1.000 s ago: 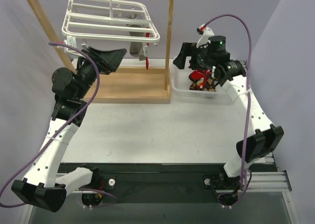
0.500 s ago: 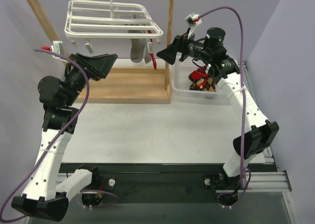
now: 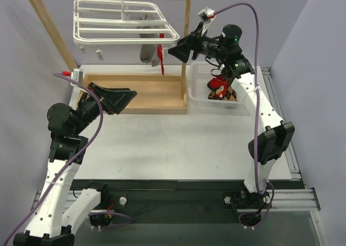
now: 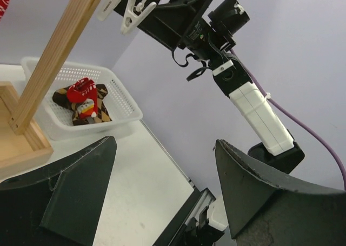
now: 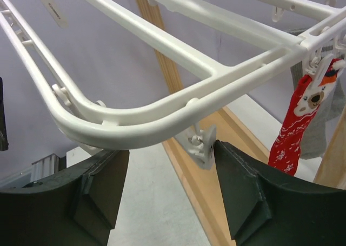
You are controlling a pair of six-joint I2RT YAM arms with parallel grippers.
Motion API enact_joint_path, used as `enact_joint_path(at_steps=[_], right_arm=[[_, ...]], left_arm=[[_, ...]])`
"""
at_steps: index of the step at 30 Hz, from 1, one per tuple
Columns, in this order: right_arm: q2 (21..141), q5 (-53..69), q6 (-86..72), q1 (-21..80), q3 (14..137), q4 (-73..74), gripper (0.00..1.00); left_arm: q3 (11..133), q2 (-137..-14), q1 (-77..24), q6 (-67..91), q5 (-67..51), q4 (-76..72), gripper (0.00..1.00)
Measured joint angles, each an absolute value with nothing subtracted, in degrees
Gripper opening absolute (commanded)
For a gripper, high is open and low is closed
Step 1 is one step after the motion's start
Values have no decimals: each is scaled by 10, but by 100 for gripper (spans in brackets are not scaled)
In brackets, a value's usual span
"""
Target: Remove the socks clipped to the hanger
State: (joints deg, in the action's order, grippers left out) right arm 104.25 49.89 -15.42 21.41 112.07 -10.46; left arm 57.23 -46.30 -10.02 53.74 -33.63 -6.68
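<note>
The white hanger hangs by its hook from the wooden rack. A red sock and a grey sock hang clipped at its near right side. My right gripper is open beside that corner. In the right wrist view the hanger's rim crosses just above the open gripper. An empty clip touches the right finger, and the red sock and grey sock hang further right. My left gripper is open and empty, high over the rack's base.
A white basket right of the rack holds a red sock and an argyle sock; it also shows in the left wrist view. The rack's wooden post stands between the hanger and the basket.
My right gripper swung left from over the basket to the hanger's near right corner. My left arm dropped down and back, away from the hanger's left side.
</note>
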Motion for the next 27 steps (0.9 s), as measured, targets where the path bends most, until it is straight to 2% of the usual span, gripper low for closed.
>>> enact_joint_path(at_steps=[3,6,9,11,14,15,20,25,27], right_arm=[[1048,507,-175,214,1122,-135,49],[1049,514,-194,215,1121,-161,43],[1049,519,-218,215,1121,-185,30],[1049,521,-235,215,1121,-197,28],[1049,528,-257,218,1121,-212,28],[1049,530,-261,221,1121,-216,25],[1039,531,-270,248,1089,-234,25],[1017,510,-260,287,1036,-207,31],[1005,491,-260,300,1021,-196,38]], left_arm=[[568,-448,-100,528,-345,-53,85],[549,-432,-100,521,-349,-50,85],[537,-426,-100,508,-349,-25,85],[537,-426,-100,489,-343,8,85],[537,-424,-100,466,-330,59,85],[536,-423,-100,463,-326,68,85],[473,-405,-100,495,-317,48,85],[403,-416,-100,545,-304,1,87],[389,-427,-100,559,-292,-15,87]])
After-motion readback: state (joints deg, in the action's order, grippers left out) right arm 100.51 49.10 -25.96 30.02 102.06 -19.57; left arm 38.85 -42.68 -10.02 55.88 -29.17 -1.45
